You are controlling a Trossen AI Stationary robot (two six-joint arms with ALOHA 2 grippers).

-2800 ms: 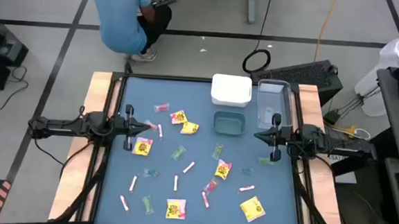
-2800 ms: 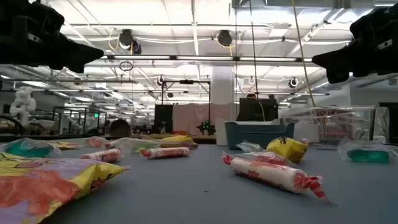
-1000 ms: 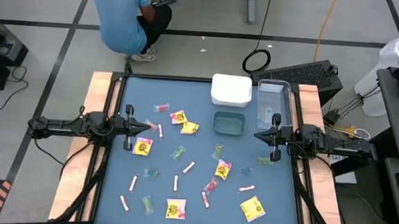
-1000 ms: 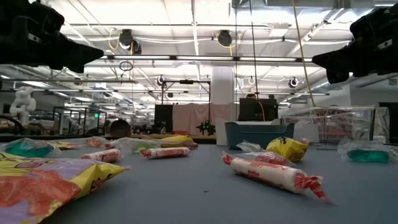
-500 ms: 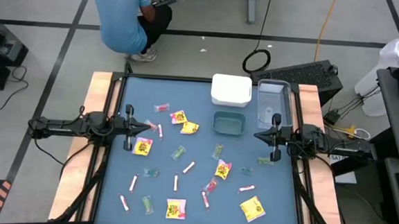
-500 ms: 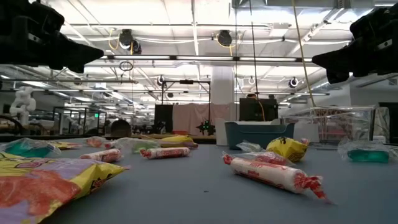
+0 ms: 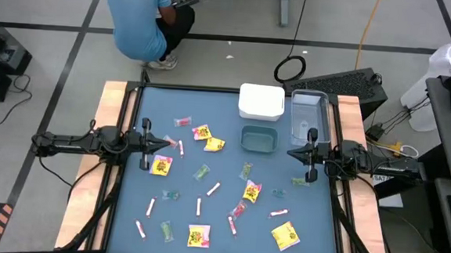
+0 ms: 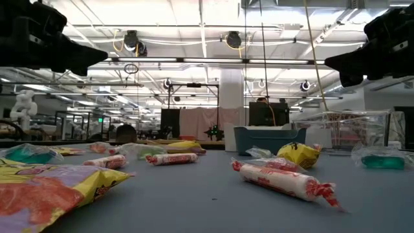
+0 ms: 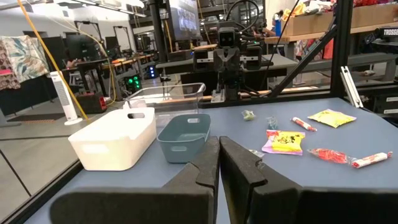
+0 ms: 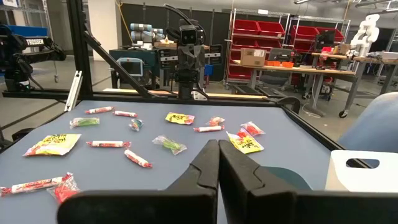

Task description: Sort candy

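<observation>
The tabletop (image 7: 222, 173) is slate blue with pale wood edges. The candy (image 7: 285, 235) comes as yellow packets with red print, pink-white sticks and small red and green pieces. 3 bins (image 7: 261, 101) stand together: 1 white, 1 teal, 1 clear. Both arms are black.

Open table (image 7: 126, 207) runs along the frame's left and lower edges; candy (image 7: 204, 174) litters the centre, and three containers (image 7: 261, 102) crowd the upper right.
</observation>
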